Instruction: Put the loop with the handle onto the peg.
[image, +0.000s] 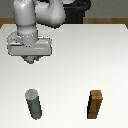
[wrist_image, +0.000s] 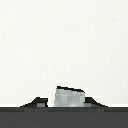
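The peg (image: 34, 103) is a short upright grey cylinder on the white table, near the front on the exterior view's left. My gripper (image: 31, 59) hangs above the table, farther back than the peg and almost in line with it. In the wrist view a light grey piece, the loop with the handle (wrist_image: 68, 96), sits between the two dark fingertips (wrist_image: 38, 103), and my gripper (wrist_image: 66, 103) is shut on it. Only this part of the loop shows; its ring and hole are hidden. In the exterior view the hand hides the loop.
A brown wooden rectangular block (image: 95, 105) stands upright near the front on the exterior view's right, level with the peg. The white table (image: 75, 60) spreads under both. The arm's base is at the back.
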